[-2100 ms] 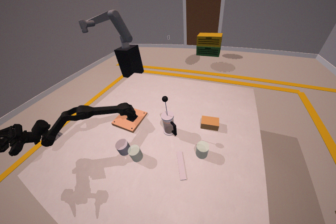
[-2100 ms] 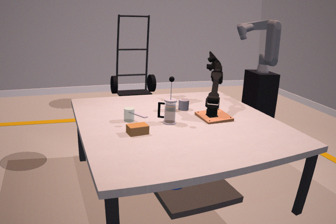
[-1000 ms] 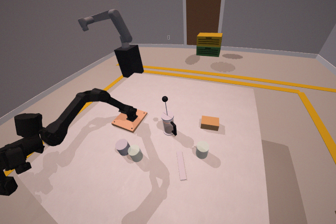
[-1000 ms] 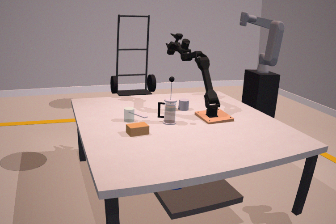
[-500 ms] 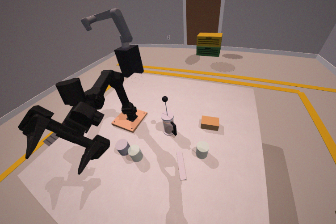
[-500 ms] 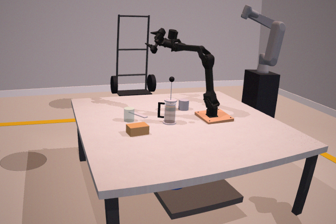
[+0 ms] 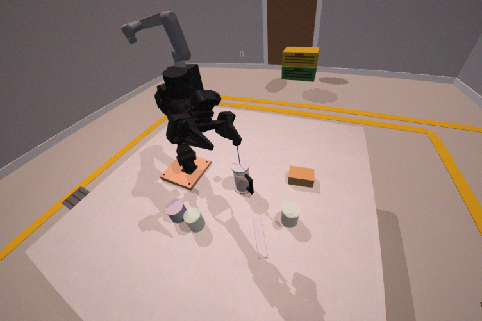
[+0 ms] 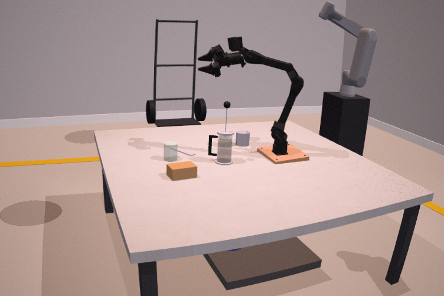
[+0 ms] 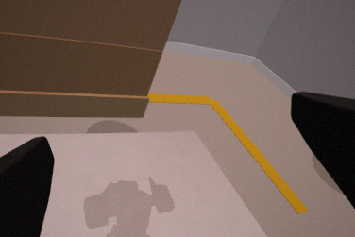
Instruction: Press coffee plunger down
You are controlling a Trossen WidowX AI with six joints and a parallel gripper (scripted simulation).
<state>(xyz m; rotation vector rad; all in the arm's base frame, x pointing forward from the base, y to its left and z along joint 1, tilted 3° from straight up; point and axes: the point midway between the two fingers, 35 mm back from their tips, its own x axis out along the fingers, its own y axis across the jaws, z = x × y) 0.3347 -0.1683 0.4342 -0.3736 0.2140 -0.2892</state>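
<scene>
Glass coffee press upright on the table, dark liquid inside, black handle at its nine o'clock in the exterior view, plunger rod fully raised, black knob on top, untouched.

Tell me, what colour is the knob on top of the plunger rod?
Black; the knob shows best in the exterior view.

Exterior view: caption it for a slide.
Open hand poised high above the raised plunger knob of the coffee press.
</scene>
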